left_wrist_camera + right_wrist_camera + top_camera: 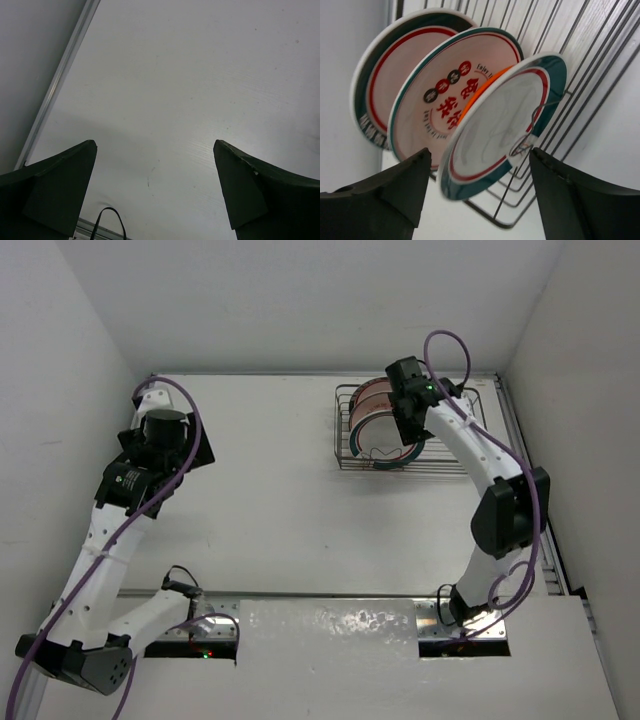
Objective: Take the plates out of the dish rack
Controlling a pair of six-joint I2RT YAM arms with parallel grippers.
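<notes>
Four plates stand on edge in the dish rack, which sits at the far right corner of the counter. The rear plate is white with a dark teal rim band and a red ring. The middle plate has a thin teal rim and a pale face printed with red characters and round badges. A smaller orange plate shows edge-on just behind the nearest plate, which is white with a broad teal band and a red line inside it. All four lean the same way among the thin wire prongs.

The right end effector hangs over the rack with its fingers spread to either side of the nearest plate's lower rim. A gap shows on each side, so it is released and grasping nothing yet. The left end effector is fully released over bare counter near the far left edge, well apart from the rack.

The plates look rigid and glossy, so they are probably slippery under the pads, fairly weighty for a two-finger pinch, and liable to chip if knocked or dropped. The best hold looks to be across the exposed rim of the nearest plate, pinching face against back. It should then be drawn out along its slot so the rim clears the prongs and does not disturb the orange plate close behind.
</notes>
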